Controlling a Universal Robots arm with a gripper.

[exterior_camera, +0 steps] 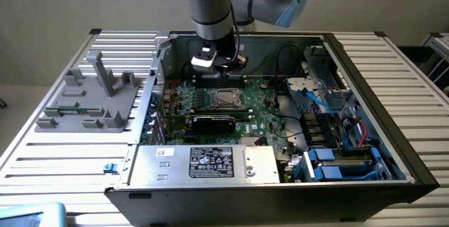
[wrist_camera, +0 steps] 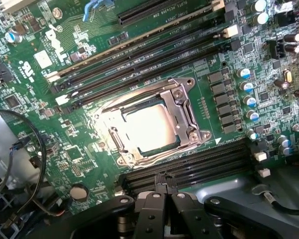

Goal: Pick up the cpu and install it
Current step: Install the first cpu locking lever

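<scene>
Gripper [wrist_camera: 162, 199] jaws fully closed, fingers pressed together, nothing between them. It hangs above the motherboard [wrist_camera: 89, 59] inside the open PC case [exterior_camera: 379, 106], toward the case's rear edge in the exterior view. The cpu [wrist_camera: 149, 128] is not in the jaws: it lies flat in the metal socket frame [wrist_camera: 184, 114], silver top up (strong glare on it), below and just ahead of the fingertips in the wrist view, apart from them. Black memory slots [wrist_camera: 139, 55] run along both sides of the socket. Power supply box [exterior_camera: 203, 164] sits at the case's front edge; grey fixture block [exterior_camera: 91, 98] on the bench, exterior view's left.
</scene>
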